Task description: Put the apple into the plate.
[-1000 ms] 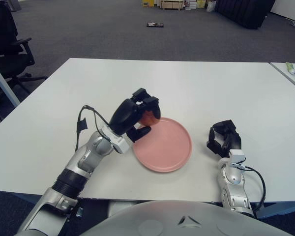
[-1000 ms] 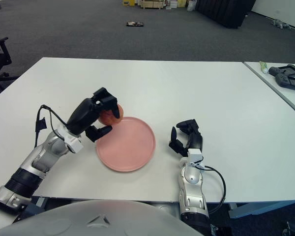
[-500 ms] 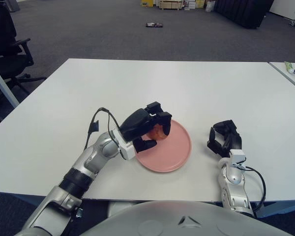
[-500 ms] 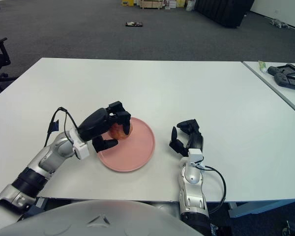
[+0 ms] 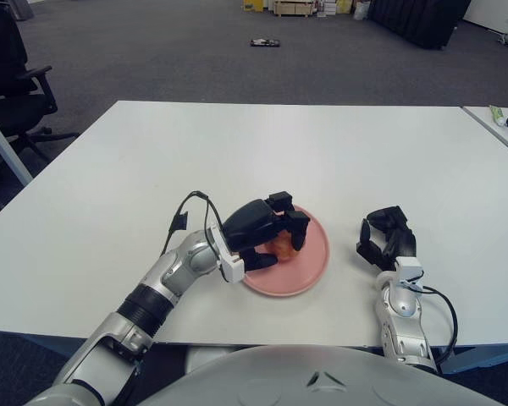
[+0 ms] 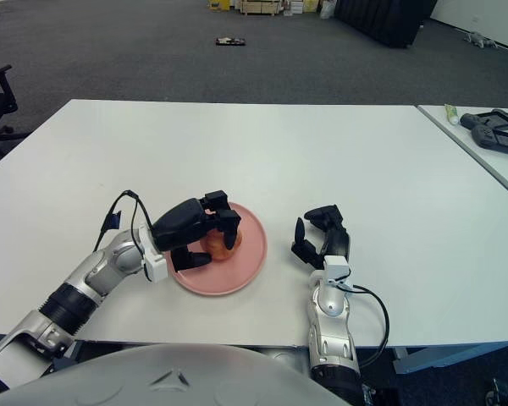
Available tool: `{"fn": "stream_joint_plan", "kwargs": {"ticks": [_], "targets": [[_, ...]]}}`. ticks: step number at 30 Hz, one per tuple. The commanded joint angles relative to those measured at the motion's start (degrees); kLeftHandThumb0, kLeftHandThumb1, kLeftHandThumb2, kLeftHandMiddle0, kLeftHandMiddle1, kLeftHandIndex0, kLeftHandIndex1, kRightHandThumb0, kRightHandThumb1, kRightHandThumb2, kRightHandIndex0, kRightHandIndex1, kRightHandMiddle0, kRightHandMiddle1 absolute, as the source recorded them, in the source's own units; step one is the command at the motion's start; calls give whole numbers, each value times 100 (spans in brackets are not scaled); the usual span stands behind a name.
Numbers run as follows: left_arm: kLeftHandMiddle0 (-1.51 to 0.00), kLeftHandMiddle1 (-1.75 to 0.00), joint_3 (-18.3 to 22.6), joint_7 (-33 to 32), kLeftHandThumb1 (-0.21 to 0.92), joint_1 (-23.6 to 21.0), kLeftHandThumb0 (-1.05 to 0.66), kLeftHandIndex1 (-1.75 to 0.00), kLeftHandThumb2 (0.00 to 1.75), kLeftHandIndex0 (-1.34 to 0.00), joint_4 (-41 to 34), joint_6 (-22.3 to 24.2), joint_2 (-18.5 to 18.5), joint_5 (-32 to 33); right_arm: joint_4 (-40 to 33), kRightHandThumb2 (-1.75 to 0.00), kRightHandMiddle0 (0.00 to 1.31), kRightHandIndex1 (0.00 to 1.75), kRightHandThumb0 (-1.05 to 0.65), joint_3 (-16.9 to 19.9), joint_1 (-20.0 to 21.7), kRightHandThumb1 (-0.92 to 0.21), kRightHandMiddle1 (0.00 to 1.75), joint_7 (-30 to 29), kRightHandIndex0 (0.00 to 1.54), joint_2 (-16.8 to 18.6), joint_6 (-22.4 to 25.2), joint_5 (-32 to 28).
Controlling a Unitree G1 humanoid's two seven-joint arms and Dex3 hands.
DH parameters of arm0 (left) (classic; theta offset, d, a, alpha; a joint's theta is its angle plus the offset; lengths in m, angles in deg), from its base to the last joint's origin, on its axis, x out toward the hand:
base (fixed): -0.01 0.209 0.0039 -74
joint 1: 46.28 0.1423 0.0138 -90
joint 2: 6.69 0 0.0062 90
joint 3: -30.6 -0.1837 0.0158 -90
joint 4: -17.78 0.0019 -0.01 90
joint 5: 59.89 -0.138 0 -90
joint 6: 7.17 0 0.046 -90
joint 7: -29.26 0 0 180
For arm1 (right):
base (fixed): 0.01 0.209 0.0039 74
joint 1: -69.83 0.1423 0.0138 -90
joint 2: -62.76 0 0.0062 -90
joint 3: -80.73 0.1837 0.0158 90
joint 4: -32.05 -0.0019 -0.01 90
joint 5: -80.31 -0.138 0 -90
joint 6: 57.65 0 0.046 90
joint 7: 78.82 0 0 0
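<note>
Left hand (image 5: pixel 267 237) clasping the apple (image 5: pixel 281 246) low over the pink plate (image 5: pixel 313 262), about its centre, placing step nearly done, release and retreat toward eight o'clock next; right hand (image 5: pixel 387 239) loosely curled, empty, at three o'clock.

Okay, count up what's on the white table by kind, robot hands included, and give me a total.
Apple: 1, held over the plate by the left hand
Pink plate: 1
Robot hands: 2, left hand and right hand
Total: 4
</note>
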Motion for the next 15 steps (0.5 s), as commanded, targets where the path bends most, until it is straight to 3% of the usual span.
{"fn": "stream_joint_plan", "kwargs": {"ticks": [1, 15], "targets": [[-84, -164, -111, 25, 6, -204, 0, -175, 158, -57, 215, -42, -7, -261, -60, -102, 43, 146, -41, 6, 45, -55, 175, 14, 63, -2, 12, -31], [-83, -165, -521, 311, 7, -344, 0, -175, 158, -57, 371, -131, -94, -538, -140, -102, 43, 148, -41, 6, 7, -56, 175, 17, 63, -9, 108, -20]]}}
